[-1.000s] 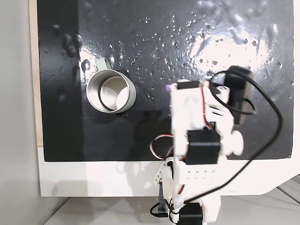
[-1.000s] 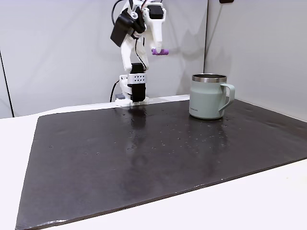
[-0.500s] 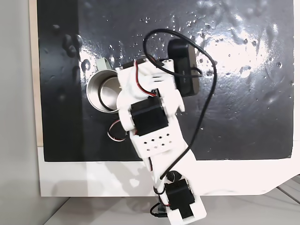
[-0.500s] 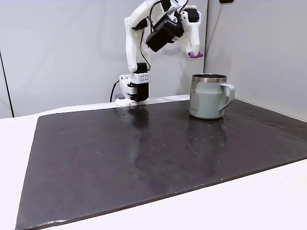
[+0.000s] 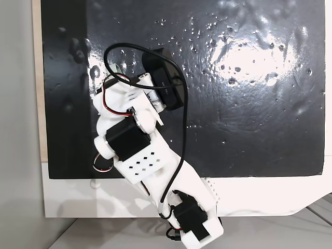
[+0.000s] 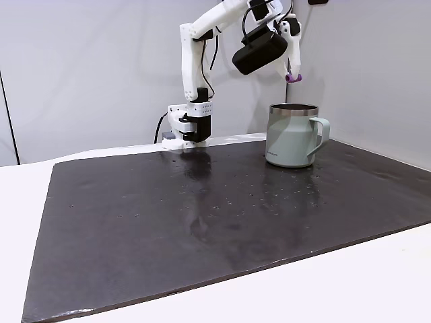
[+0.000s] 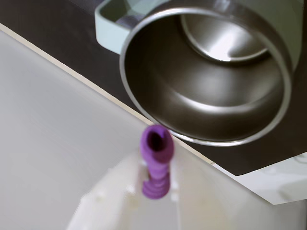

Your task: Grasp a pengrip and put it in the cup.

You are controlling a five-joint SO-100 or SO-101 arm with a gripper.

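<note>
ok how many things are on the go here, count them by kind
pengrip: 1, purple, held in the gripper above the cup
cup: 1, pale grey-green with a shiny metal inside, standing on the black mat
Total: 2 things

The end effector (image 6: 293,73) has swung the pengrip (image 6: 293,78) over above the cup (image 6: 291,136).

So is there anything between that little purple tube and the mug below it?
No. In a fixed view the pengrip, held in the gripper, hangs above the cup with bare air between.
</note>
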